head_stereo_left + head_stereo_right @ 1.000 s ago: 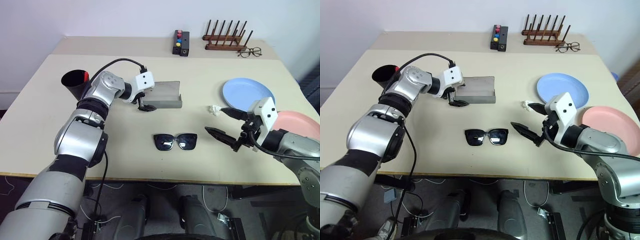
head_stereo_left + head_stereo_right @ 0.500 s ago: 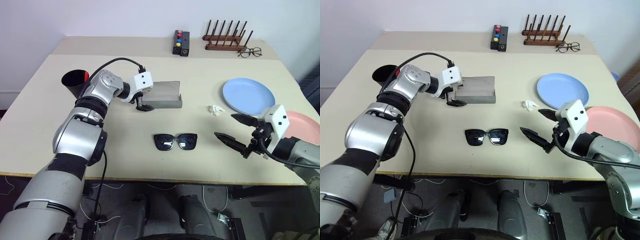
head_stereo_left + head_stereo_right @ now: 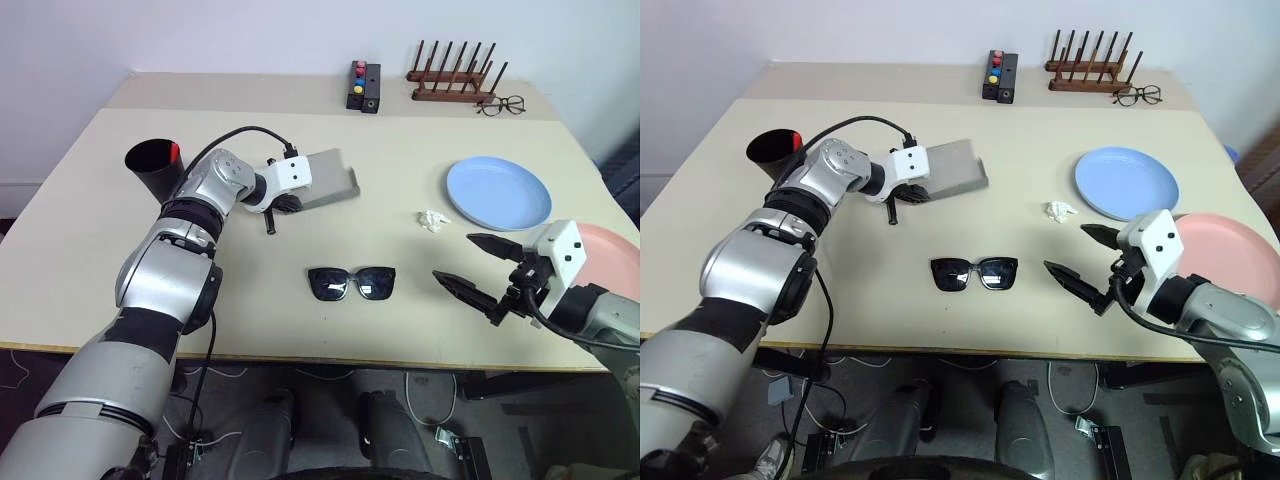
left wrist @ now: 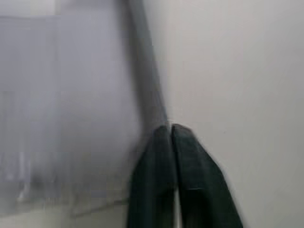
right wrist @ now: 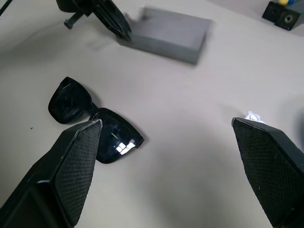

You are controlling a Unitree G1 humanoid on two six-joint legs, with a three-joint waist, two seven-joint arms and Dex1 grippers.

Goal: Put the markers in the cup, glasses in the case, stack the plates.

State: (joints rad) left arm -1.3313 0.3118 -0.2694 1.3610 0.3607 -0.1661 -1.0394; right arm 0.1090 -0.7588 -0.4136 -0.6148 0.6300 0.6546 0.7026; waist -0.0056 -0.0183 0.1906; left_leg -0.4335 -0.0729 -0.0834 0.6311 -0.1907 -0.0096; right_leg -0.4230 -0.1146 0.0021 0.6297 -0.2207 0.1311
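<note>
Bright even indoor light, soft faint shadows, head views sharp, left wrist view heavily blurred, glint on sunglasses (image 5: 95, 124) lens

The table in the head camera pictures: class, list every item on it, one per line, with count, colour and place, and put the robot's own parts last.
cup: one, black, far left, something red inside.
case: one, grey, left of centre.
sunglasses: one, black, near the front edge, centre.
blue plate: one, light blue, right side.
pink plate: one, salmon, right edge.
crumpled scrap: one, white, beside the blue plate.
button box: one, black, coloured buttons, back.
peg rack: one, brown wood, back right.
spectacles: one, thin-rimmed, by the rack.
left gripper: fingers shut at the case's end.
right gripper: fingers open, right of the sunglasses.
</note>
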